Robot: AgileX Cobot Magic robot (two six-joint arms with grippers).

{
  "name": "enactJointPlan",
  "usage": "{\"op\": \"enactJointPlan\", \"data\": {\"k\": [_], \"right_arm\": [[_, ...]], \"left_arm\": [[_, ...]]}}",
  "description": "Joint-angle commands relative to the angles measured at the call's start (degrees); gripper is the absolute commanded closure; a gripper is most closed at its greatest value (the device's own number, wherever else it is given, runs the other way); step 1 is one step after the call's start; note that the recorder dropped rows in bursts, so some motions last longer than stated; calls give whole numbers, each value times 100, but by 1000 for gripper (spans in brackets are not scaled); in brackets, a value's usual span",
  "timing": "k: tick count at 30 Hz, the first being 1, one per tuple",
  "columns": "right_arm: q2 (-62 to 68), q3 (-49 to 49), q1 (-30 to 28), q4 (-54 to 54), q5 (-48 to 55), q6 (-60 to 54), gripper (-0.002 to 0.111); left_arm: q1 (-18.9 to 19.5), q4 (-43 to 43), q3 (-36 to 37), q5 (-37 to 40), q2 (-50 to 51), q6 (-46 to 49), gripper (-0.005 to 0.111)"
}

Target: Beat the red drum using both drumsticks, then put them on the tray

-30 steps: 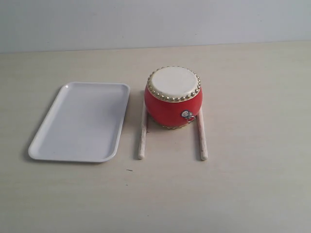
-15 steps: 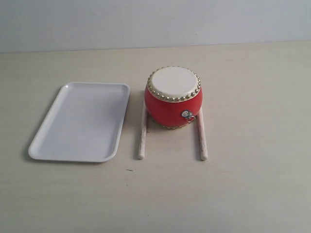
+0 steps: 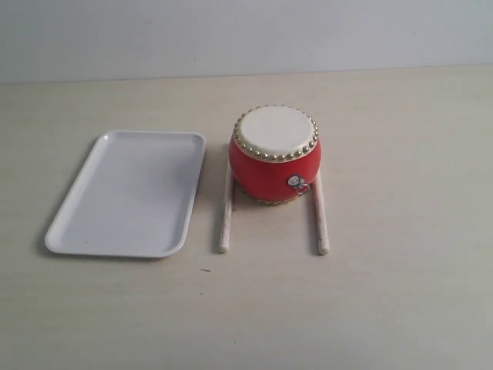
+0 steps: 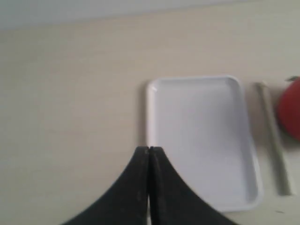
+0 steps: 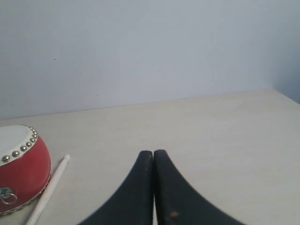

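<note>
The red drum (image 3: pixel 275 156) stands upright mid-table, cream skin facing up. One drumstick (image 3: pixel 226 212) lies along its left side and the other drumstick (image 3: pixel 320 216) along its right, both flat on the table. The white tray (image 3: pixel 127 193) lies empty to the left. Neither arm shows in the exterior view. My left gripper (image 4: pixel 149 149) is shut and empty, above the tray (image 4: pixel 201 140), with a drumstick (image 4: pixel 274 140) and the drum's edge (image 4: pixel 291 110) beyond. My right gripper (image 5: pixel 153 152) is shut and empty, well apart from the drum (image 5: pixel 21 168) and a drumstick (image 5: pixel 49 190).
The pale wooden table (image 3: pixel 400 293) runs back to a plain light wall (image 3: pixel 246 35). Nothing else stands on it.
</note>
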Motion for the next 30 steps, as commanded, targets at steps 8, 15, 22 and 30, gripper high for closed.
{"op": "enactJointPlan", "data": {"k": [8,15,22,30], "right_arm": [[-36,25,23,-15,-14,-8,108],[-36,25,23,-15,-14,-8,108],[-36,25,23,-15,-14,-8,108],[-36,25,23,-15,-14,-8,108]], "left_arm": [[-2225,164,-141,324,1754,-1815,107],[-3223,60,-141,-680,2290,-2971,107],[-3756,71,-141,-840,2948,-3588,107],[-4109,-206,-141,-708,3486,-3564,107]]}}
